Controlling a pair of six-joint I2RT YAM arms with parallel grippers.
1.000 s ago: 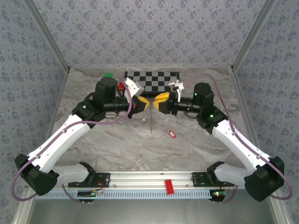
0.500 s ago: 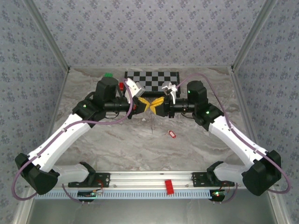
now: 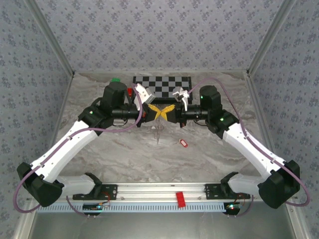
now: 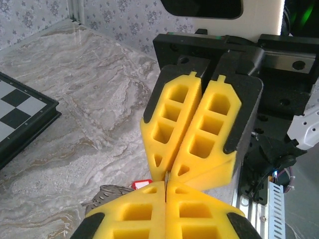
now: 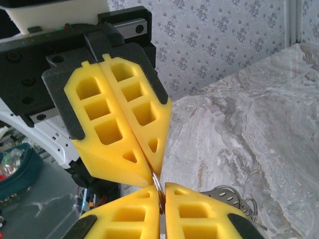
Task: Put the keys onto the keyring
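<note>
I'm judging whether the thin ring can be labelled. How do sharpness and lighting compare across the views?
Top external: even, soft light, but the keyring is a faint sliver against the marbled table. Left wrist: yellow fingers crisp, the ring a dark edge-on line. Right wrist: clearest on the ring, its wire catching light; lower-left corner blurred.

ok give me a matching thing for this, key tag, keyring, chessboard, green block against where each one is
1 key tag
2 keyring
3 chessboard
4 green block

a black and white, back centre
b pinched between left gripper and right gripper
c back left of the table
d red, lying loose in front of the grippers

Pairs: 1-d, 2-b, 3-a, 4-c
</note>
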